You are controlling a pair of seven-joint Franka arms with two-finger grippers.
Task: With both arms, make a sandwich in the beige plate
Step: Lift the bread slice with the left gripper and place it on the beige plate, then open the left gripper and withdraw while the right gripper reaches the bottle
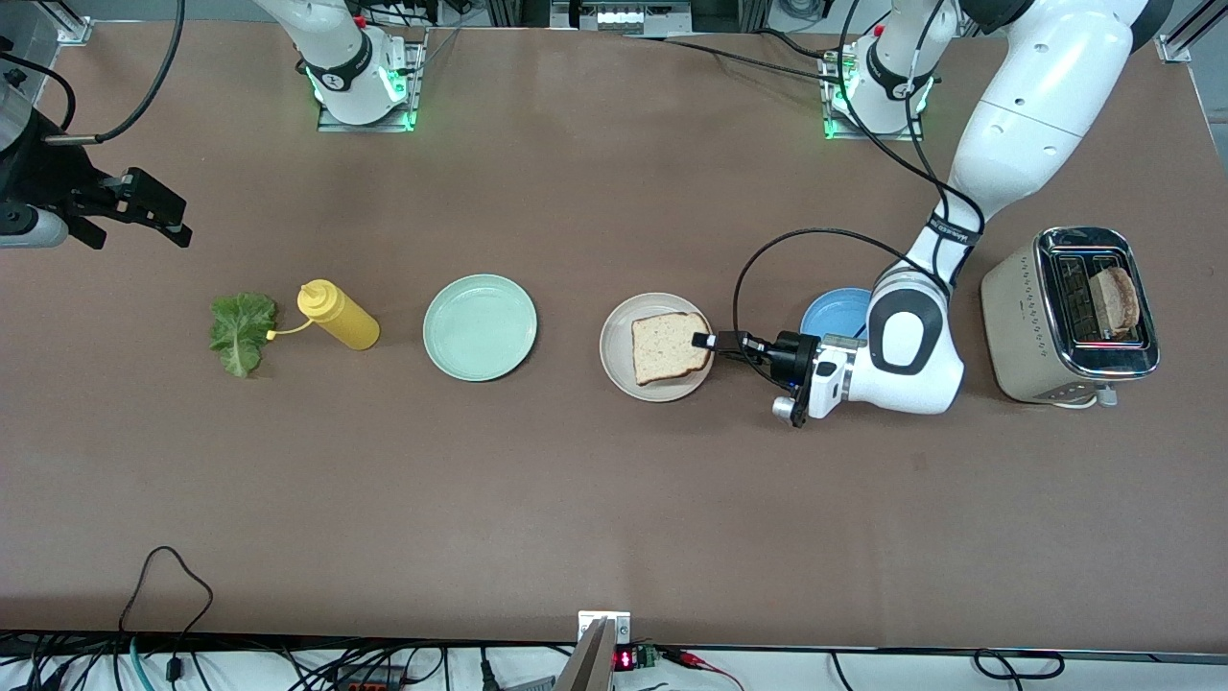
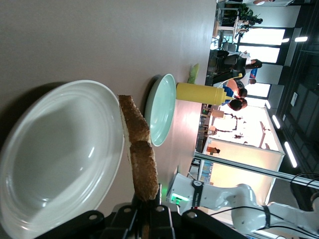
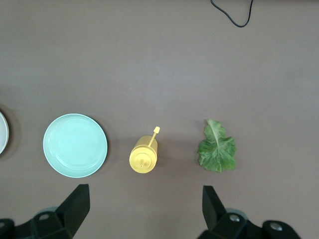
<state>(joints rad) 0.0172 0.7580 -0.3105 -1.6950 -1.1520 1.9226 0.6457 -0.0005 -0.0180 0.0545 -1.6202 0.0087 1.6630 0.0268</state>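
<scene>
Black fingers of the left gripper (image 1: pixel 707 341) are clamped on the crust edge of a bread slice (image 1: pixel 670 347), which sits over the beige plate (image 1: pixel 617 360); in the left wrist view the slice (image 2: pixel 138 149) is held nearly flat above the plate, so it appears not yet fully laid down. Bread of this kind is judged light, soft and easily torn: hold it by the firmer crust with modest pressure, and release only once it lies flat. Outward from these fingers, the blue plate (image 1: pixel 835 312) lies just beside the wrist, partly hidden by it, and the toaster (image 1: pixel 1070 317) with a second slice (image 1: pixel 1118 299) in its slot stands toward the left arm's end of the table. The mint-green plate (image 1: pixel 480 326) is near the beige plate, then the yellow squeeze bottle (image 1: pixel 338 315) and the lettuce leaf (image 1: pixel 240 331), which is limp and fragile. The right gripper (image 1: pixel 153 206) waits, fingers spread wide and empty, above the table near the lettuce. Nothing blocks the plate itself.
</scene>
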